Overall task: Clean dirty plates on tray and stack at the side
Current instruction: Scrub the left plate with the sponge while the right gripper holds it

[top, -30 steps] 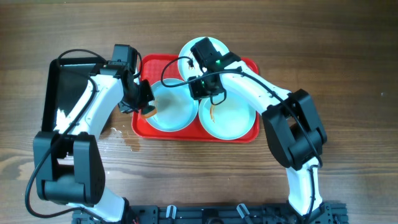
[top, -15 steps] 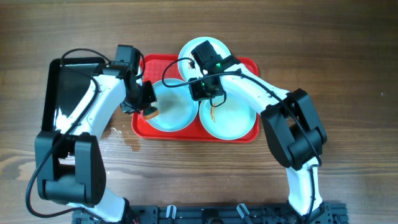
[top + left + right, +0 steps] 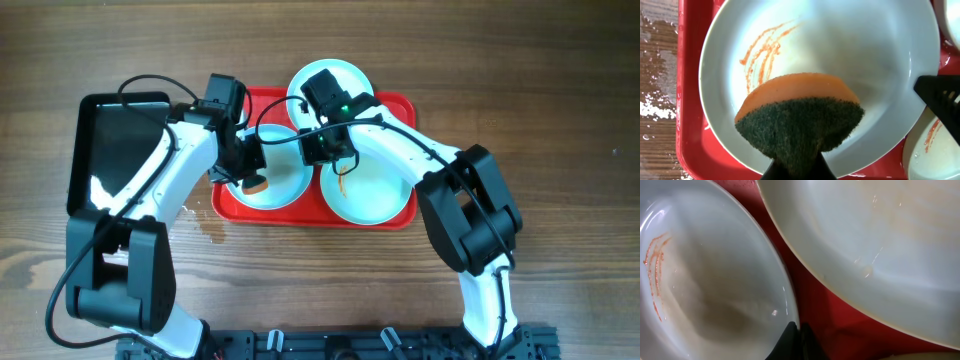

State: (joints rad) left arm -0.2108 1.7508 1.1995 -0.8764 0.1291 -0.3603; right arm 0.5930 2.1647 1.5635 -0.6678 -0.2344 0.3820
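Note:
A red tray (image 3: 404, 104) holds three pale plates. Orange smears mark the left plate (image 3: 287, 182) (image 3: 855, 45). My left gripper (image 3: 250, 173) (image 3: 792, 167) hangs over that plate's near side, shut on an orange-and-green sponge (image 3: 256, 184) (image 3: 800, 117). The right plate (image 3: 375, 192) has a thin orange streak. The back plate (image 3: 338, 78) is partly under my right arm. Between the two front plates, my right gripper (image 3: 322, 152) (image 3: 797, 334) is shut on the rim of a smeared plate (image 3: 715, 280). I cannot tell which front plate it is.
A glossy black tray (image 3: 115, 140) lies left of the red tray, under my left arm. Water drops spot the wooden table (image 3: 200, 215) by the red tray's left rim (image 3: 687, 100). Another plate (image 3: 880, 245) fills the right wrist view's upper right.
My left gripper has carried the sponge rightward, further over the left plate. My right gripper's jaws have closed onto a plate rim.

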